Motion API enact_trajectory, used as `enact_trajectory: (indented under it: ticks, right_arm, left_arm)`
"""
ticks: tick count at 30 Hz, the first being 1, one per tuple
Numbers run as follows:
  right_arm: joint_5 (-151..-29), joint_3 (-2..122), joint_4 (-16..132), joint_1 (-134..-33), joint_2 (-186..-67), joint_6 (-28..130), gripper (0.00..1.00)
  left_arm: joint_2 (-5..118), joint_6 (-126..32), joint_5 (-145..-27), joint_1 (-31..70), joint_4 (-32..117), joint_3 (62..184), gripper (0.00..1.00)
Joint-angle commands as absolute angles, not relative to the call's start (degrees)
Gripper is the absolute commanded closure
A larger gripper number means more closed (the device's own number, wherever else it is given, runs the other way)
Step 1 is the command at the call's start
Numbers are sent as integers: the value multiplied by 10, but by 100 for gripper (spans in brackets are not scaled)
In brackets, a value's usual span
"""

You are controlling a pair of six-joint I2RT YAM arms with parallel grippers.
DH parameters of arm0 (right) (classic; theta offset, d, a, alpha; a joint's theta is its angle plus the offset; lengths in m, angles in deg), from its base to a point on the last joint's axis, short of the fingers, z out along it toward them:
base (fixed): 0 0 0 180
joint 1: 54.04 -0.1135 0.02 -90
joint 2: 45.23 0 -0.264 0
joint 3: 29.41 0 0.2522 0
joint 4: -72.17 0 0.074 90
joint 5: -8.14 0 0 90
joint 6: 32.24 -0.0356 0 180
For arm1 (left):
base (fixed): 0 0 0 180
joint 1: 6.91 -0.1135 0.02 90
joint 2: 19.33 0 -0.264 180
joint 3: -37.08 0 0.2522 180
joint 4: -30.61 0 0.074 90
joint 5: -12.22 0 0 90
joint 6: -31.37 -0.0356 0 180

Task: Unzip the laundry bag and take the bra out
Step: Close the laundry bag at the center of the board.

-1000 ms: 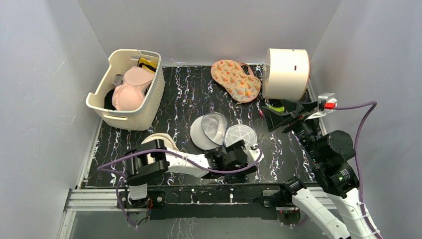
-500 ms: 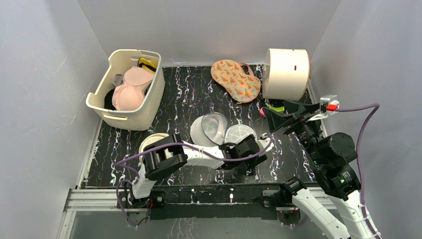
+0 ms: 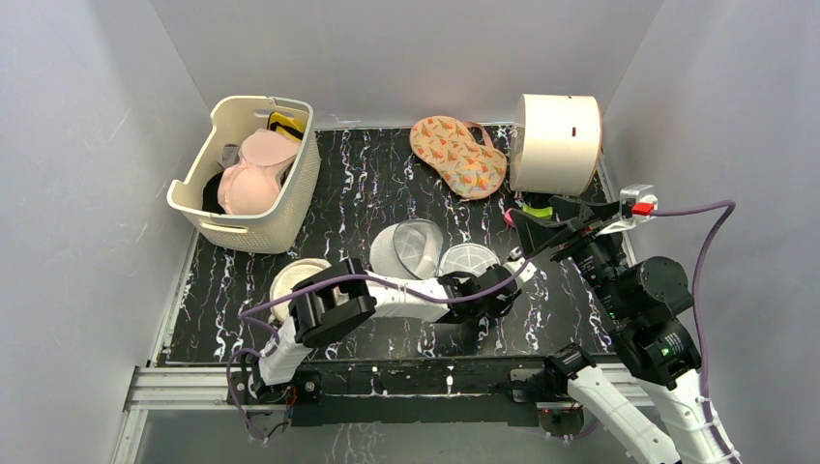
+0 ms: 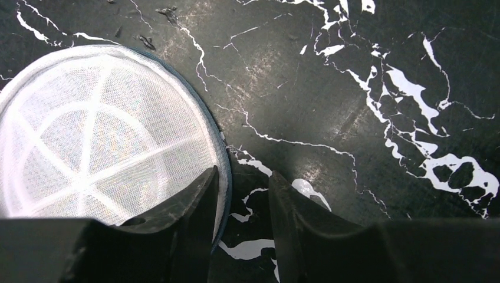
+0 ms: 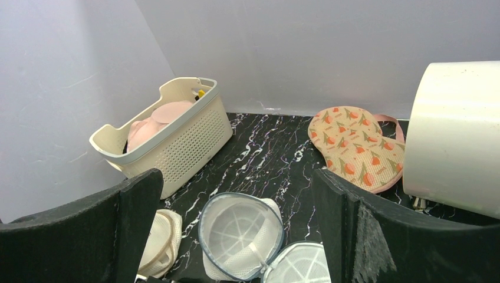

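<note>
Left claw (image 4: pixel 243 174) rightward, laundry bag (image 4: pixel 106 135) half-cropped.

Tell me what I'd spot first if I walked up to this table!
First you'd see the white mesh laundry bag lying wide open in the middle of the black marble table, with the left gripper right at its rim. Next comes the pink bra piled in the cream basket at the back left. Then there is the big cream drum at the back right.
</note>
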State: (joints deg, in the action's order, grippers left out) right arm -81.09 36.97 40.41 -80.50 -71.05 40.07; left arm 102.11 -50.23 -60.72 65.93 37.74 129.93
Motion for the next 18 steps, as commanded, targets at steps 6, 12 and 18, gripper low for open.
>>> enact_trajectory:
  ticks: [6, 12, 18]
  right_arm:
    - [-804, 370, 416, -802, -703, 399, 2]
    - [-804, 374, 414, -802, -702, 398, 2]
    - [-808, 390, 417, -802, -702, 396, 2]
  left_arm:
    - [1040, -440, -633, 640, 481, 1315, 94]
    - [1007, -440, -642, 637, 478, 1319, 100]
    - [926, -400, -699, 615, 422, 1274, 100]
